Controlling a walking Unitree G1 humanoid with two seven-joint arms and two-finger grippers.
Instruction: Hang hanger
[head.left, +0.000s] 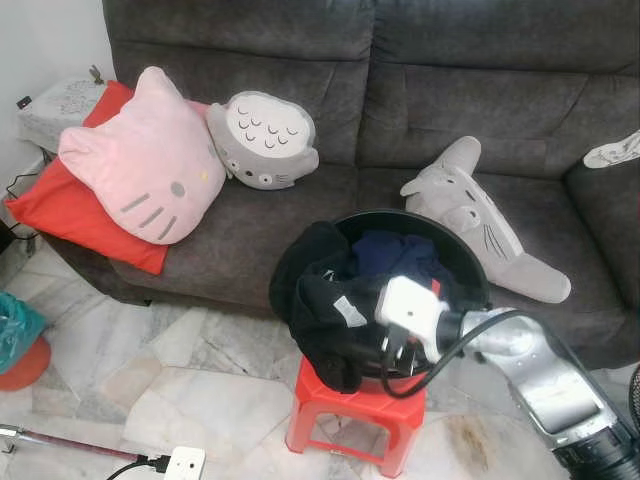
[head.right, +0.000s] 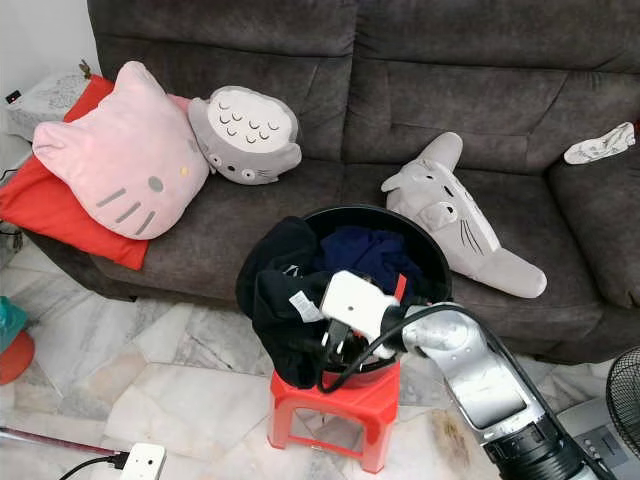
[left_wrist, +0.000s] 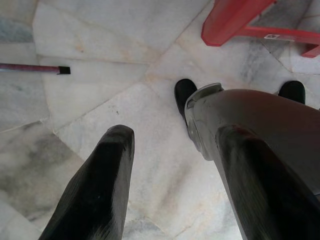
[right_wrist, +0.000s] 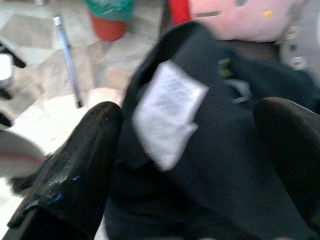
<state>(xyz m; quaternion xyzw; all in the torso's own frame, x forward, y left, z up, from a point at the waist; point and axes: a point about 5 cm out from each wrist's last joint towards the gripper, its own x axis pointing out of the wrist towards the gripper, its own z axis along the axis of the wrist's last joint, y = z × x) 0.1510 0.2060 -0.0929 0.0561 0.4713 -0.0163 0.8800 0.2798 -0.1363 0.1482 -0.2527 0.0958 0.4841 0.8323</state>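
In the left eye view the right claw reaches down to the black basket that stands on a red stool in front of the grey sofa, its tip at the black garment draped over the basket's near rim; a dark blue garment lies deeper inside. No hanger can be made out, so hanging looks not yet begun, and by my judgement the work is at its very start, with the clothing to be sorted first. On the sofa sit a pink cat cushion on a red pillow, a round grey owl cushion and a long grey plush, the cushions well apart from the basket, the plush close behind it. The right eye view tells the same, and adds a standing fan near the right arm, which could foul a turn or a step. In the left wrist view the left claw hangs idle over the floor, its fingers spread and holding nothing, with the robot's own foot and a thin red pole below. In the right wrist view the fingers stand wide apart on either side of the black garment and its white label, released, gripping nothing as yet.
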